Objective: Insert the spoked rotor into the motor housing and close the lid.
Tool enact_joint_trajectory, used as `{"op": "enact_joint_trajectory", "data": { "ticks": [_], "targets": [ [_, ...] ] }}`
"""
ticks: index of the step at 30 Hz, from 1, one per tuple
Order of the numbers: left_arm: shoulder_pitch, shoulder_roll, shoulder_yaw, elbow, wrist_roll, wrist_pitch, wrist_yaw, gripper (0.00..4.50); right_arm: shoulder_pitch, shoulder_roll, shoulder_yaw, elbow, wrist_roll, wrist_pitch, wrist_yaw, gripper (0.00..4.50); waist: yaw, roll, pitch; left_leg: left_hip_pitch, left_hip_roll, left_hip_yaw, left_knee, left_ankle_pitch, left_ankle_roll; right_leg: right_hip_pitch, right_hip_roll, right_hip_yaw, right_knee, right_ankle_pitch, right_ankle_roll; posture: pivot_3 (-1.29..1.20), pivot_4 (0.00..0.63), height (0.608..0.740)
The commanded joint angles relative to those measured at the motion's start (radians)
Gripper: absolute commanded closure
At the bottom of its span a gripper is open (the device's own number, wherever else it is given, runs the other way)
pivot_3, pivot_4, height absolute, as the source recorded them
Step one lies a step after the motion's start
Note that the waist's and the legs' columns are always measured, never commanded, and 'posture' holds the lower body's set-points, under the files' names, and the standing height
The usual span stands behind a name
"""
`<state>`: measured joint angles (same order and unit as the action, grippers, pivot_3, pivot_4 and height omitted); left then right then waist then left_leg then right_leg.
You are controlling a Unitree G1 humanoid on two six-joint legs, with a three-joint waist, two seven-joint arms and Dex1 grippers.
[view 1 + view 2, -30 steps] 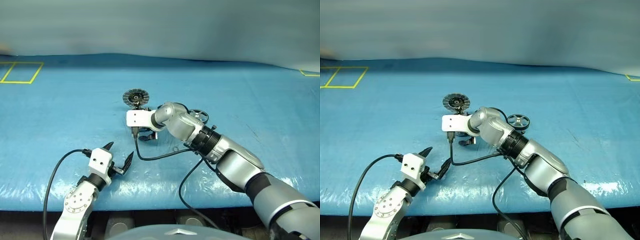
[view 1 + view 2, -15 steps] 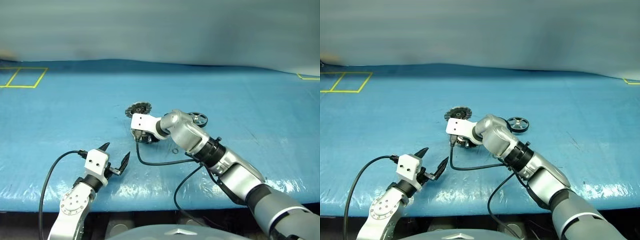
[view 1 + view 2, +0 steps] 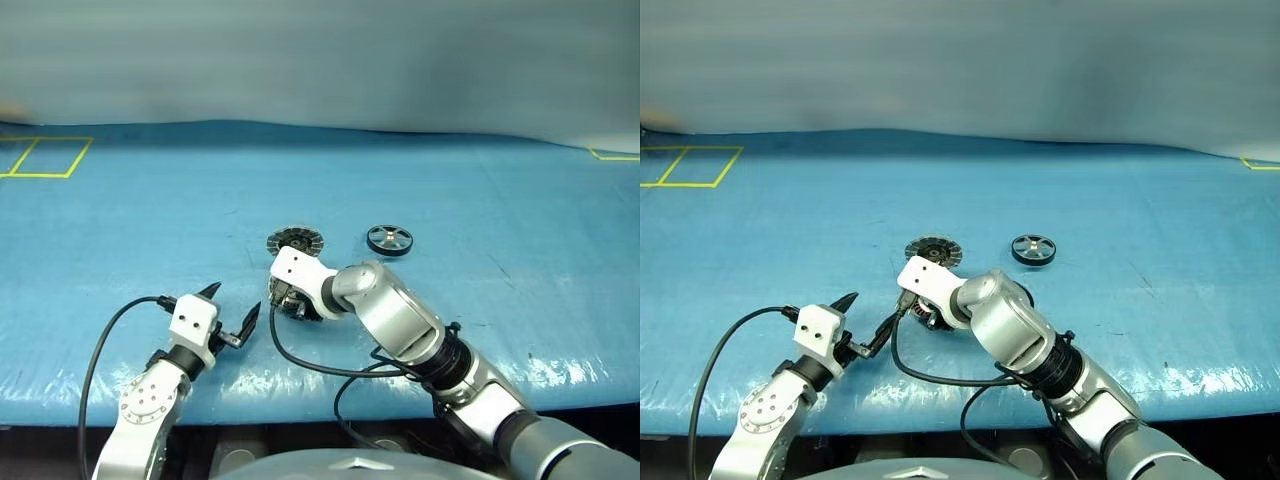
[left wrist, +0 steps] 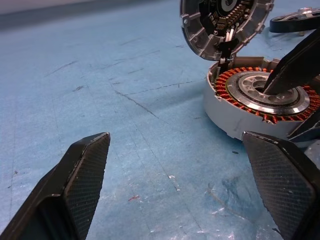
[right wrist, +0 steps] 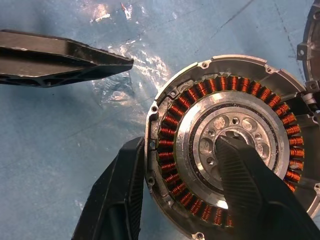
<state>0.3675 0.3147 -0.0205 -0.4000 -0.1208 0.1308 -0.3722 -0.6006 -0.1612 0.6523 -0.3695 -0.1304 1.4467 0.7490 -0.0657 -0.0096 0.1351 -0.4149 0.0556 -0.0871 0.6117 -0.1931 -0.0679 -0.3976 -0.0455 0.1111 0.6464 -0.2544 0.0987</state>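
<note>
The motor housing (image 5: 240, 85) lies open on the blue mat, its copper windings and silver hub showing. Hinged to its far side, the lid (image 3: 295, 240) stands tilted up, ribbed inner face toward me. My right gripper (image 5: 177, 145) is opening around the housing's wall, with one finger (image 5: 245, 175) in the hub hole and the other outside the rim. The spoked rotor (image 3: 389, 239) lies flat to the right of the lid, apart from it. My left gripper (image 3: 232, 303) hovers open just left of the housing, with nothing between its fingers.
Blue plastic sheeting (image 3: 520, 200) covers the table, wrinkled and shiny near the front edge. Yellow tape squares (image 3: 45, 157) mark the far left, and another bit of tape marks the far right. Black cables (image 3: 300, 365) trail from both wrists across the near mat.
My right gripper closed on the housing and drew it toward me, close to the left gripper, lid still up. The rotor stayed put and is now uncovered. The left arm held still.
</note>
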Motion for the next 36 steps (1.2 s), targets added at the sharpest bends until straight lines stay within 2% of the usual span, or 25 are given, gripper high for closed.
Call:
{"op": "enact_joint_trajectory", "data": {
  "ticks": [1,4,8,12,15,17,19,23,27,30,36],
  "targets": [
    [-0.015,0.001,-0.008,-0.017,-0.001,0.001,-0.007,0.0,-0.013,0.029,-0.058,-0.101,0.065,0.132,-0.051,1.34,0.0,0.002,0.002,-0.001,0.0,0.0,0.0,0.0,0.0,-0.001,0.0,0.0,0.0,0.0,0.0,0.0,0.15,0.74],
    [-0.027,0.006,-0.014,-0.009,-0.003,-0.003,-0.019,0.0,-0.041,0.046,-0.129,-0.185,0.115,0.168,-0.078,0.37,0.0,0.002,0.007,-0.004,0.0,0.0,0.0,0.0,0.0,-0.004,0.0,0.0,0.0,0.0,0.0,0.0,0.15,0.74],
    [-0.038,0.022,-0.029,-0.003,0.001,-0.012,-0.05,0.0,-0.049,0.04,-0.268,-0.294,0.187,0.168,-0.102,0.37,-0.001,0.001,0.008,-0.009,0.0,0.0,0.0,0.0,0.0,-0.009,0.0,0.0,0.001,0.0,0.0,0.0,0.15,0.74],
    [-0.042,0.042,-0.048,-0.005,-0.012,-0.013,-0.101,0.0,0.021,-0.004,-0.424,-0.447,0.244,0.149,-0.111,0.37,0.003,0.001,0.008,-0.015,0.0,0.0,0.0,0.0,0.0,-0.011,0.0,0.0,0.001,0.001,0.0,0.0,0.15,0.74],
    [-0.041,0.06,-0.078,-0.009,-0.022,-0.026,-0.15,0.0,0.221,-0.097,-0.491,-0.511,0.218,-0.106,-0.164,0.37,0.01,0.001,0.008,-0.016,-0.001,-0.001,-0.001,0.0,0.001,-0.011,0.0,-0.001,-0.001,0.001,-0.001,0.0,0.15,0.74],
    [-0.039,0.075,-0.096,-0.013,-0.027,-0.019,-0.181,0.0,0.345,-0.136,-0.533,-0.508,0.224,-0.202,-0.178,0.37,0.009,0.001,0.008,-0.016,-0.001,0.0,-0.001,-0.001,0.001,-0.011,0.0,0.0,-0.001,0.0,0.0,0.0,0.15,0.74],
    [-0.037,0.077,-0.111,-0.007,-0.021,-0.036,-0.191,0.0,0.471,-0.14,-0.574,-0.483,0.219,-0.324,-0.213,0.37,0.006,0.001,0.009,-0.016,-0.001,0.0,-0.001,-0.001,0.001,-0.01,0.0,0.0,-0.001,-0.001,0.001,0.0,0.15,0.74],
    [-0.047,0.05,-0.124,0.015,-0.036,-0.072,-0.2,0.0,0.645,-0.139,-0.564,-0.367,0.168,-0.548,-0.314,0.37,-0.003,0.001,0.009,-0.015,0.0,0.001,0.0,-0.001,0.001,-0.01,0.0,0.001,0.001,-0.001,0.001,0.0,0.15,0.74],
    [-0.063,0.046,-0.137,0.025,-0.03,-0.068,-0.208,0.0,0.736,-0.062,-0.516,-0.27,0.143,-0.705,-0.415,0.37,-0.002,-0.001,0.011,-0.011,0.0,0.001,0.002,0.0,0.001,-0.011,0.0,0.001,0.0,0.0,0.001,0.0,0.15,0.74],
    [-0.067,0.052,-0.139,0.028,-0.032,-0.061,-0.214,0.0,0.749,-0.023,-0.481,-0.292,0.16,-0.731,-0.435,0.37,-0.003,-0.001,0.012,-0.012,0.0,0.003,0.002,0.0,0.001,-0.012,0.0,0.003,0.0,0.0,0.001,0.0,0.15,0.74],
    [-0.074,0.05,-0.136,0.028,-0.029,-0.055,-0.211,0.0,0.742,-0.022,-0.461,-0.28,0.167,-0.737,-0.449,0.37,0.006,-0.001,0.012,-0.013,0.0,0.003,0.001,0.0,0.002,-0.011,0.0,0.003,0.0,0.0,0.001,0.0,0.15,0.74]
  ]
}}
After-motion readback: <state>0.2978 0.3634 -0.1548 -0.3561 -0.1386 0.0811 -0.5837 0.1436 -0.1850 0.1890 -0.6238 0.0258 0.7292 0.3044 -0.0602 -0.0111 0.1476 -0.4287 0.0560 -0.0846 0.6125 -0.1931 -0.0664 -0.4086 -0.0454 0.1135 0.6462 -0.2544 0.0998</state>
